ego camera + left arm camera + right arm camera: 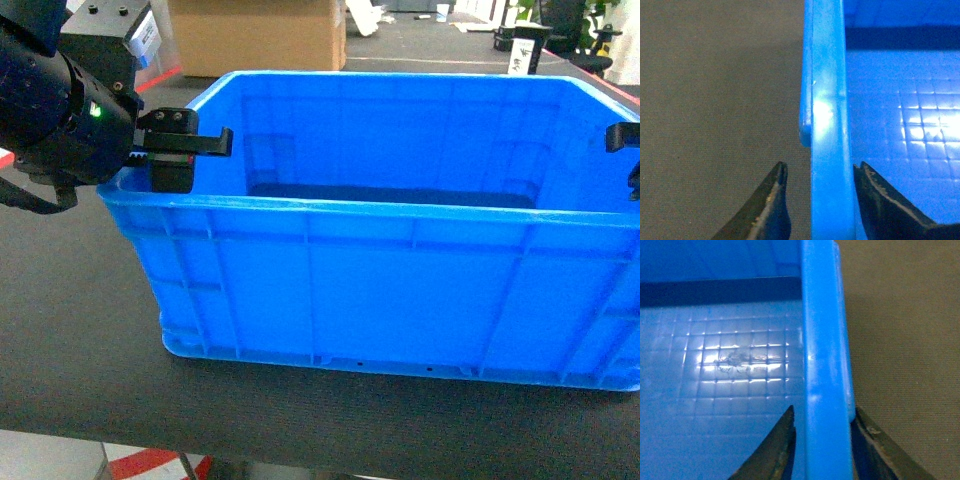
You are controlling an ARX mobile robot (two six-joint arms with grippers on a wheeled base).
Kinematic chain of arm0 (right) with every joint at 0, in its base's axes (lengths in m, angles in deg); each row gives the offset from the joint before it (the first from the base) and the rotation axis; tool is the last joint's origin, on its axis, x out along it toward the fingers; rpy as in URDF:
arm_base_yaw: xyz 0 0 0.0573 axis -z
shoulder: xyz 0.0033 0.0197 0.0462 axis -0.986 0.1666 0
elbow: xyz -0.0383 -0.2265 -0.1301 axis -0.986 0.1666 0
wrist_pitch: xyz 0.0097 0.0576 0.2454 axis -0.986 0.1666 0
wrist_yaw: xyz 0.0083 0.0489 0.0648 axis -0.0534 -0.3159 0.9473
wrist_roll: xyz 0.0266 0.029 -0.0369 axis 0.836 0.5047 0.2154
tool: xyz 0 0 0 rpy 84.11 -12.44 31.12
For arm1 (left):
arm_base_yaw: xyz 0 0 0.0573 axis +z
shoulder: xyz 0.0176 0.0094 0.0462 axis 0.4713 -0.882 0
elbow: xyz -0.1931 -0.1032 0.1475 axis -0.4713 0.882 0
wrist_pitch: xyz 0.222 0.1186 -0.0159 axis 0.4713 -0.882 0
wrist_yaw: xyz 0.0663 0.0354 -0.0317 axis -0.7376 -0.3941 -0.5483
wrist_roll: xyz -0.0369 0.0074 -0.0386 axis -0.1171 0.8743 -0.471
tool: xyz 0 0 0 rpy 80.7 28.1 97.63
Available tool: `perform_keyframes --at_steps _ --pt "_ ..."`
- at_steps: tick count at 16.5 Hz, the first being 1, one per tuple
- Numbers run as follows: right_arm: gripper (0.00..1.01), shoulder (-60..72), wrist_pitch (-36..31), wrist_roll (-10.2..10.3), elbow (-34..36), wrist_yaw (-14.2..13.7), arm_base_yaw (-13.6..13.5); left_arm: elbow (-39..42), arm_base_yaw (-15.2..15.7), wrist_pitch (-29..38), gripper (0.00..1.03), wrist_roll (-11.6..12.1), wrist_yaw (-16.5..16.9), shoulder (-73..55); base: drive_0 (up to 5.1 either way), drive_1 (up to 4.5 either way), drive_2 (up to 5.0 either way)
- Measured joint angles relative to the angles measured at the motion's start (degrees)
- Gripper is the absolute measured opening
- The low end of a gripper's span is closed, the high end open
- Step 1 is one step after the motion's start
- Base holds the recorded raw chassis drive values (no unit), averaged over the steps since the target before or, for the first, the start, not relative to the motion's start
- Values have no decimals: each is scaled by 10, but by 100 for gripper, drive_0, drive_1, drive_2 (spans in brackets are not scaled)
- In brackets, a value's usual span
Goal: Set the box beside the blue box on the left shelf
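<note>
Ok, both grippers straddle box rims: left gripper fingers spread w/ a gap, right gripper fingers nearly pinching. Close L fully, then lift both evenly, keep level.

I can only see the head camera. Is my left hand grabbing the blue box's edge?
Observer: No. The left wrist view shows the left hand straddling the box rim, with a gap beside the outer finger only.
Operator: And my right hand? I only see a tiny bit of it.
Observer: The right hand straddles the opposite rim far tighter. Its outer finger looks pressed to the plastic, but I cannot tell if it squeezes.
Operator: Is anything inside?
Observer: The floor parts the wrist views show are bare, a shiny square grid.
</note>
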Motion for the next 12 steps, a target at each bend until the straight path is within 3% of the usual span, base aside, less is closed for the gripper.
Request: perform_keyframes --at_steps 1,2,4,10,12 --pt "24 0 2 0 -1 -2 1 0 0 0 33 0 -3 0 0 0 0" --pt "19 0 2 3 -2 -6 0 0 0 0 22 0 0 0 0 0 0" --pt "17 0 1 8 -2 -9 -1 0 1 3 12 -19 18 2 0 0 0" --pt "16 -31 -50 20 43 -10 -4 67 3 71 10 -24 14 49 0 0 0" --pt "16 -73 -88 19 80 -12 -8 119 -1 114 10 -28 -6 102 0 0 0"
